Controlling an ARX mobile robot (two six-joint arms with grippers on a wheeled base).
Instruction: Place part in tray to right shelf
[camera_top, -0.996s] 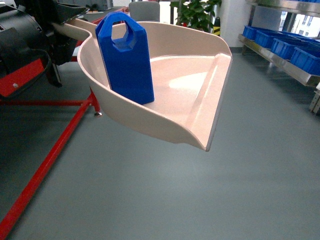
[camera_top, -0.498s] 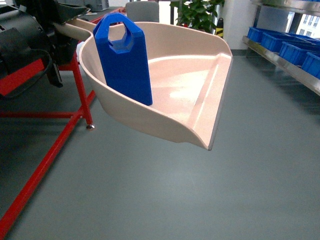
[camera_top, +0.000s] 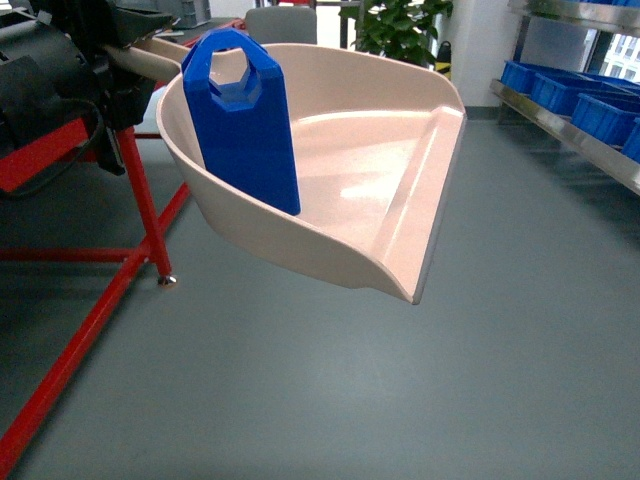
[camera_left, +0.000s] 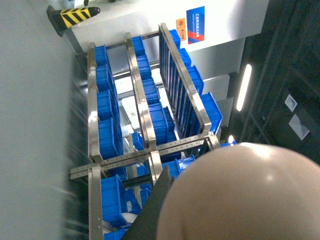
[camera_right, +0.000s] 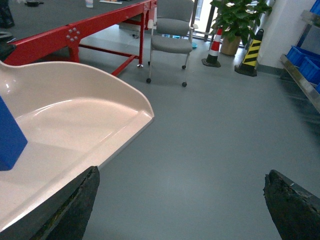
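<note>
The beige tray (camera_top: 380, 170) hangs in the air, its handle running to the upper left into my left gripper (camera_top: 125, 50), which is shut on it. The blue part (camera_top: 245, 125) stands upright inside, leaning on the tray's left wall. In the left wrist view the tray (camera_left: 250, 195) fills the lower right beside one dark finger (camera_left: 157, 205). The right shelf (camera_top: 570, 130) runs along the right edge, apart from the tray. My right gripper (camera_right: 182, 200) is open over bare floor, with the tray (camera_right: 75, 115) and a corner of the part (camera_right: 7, 135) to its left.
Blue crates (camera_top: 600, 110) sit on the shelf. A red metal frame (camera_top: 140, 200) stands at the left on the grey floor. A plant (camera_top: 400, 25) and a grey chair (camera_right: 172, 25) are at the back, with striped cones (camera_right: 250, 50) near the wall.
The surroundings have slid in the head view: the red leg's foot moved down and left, and the shelf drifted right. The tray and part sit the same in the gripper.
</note>
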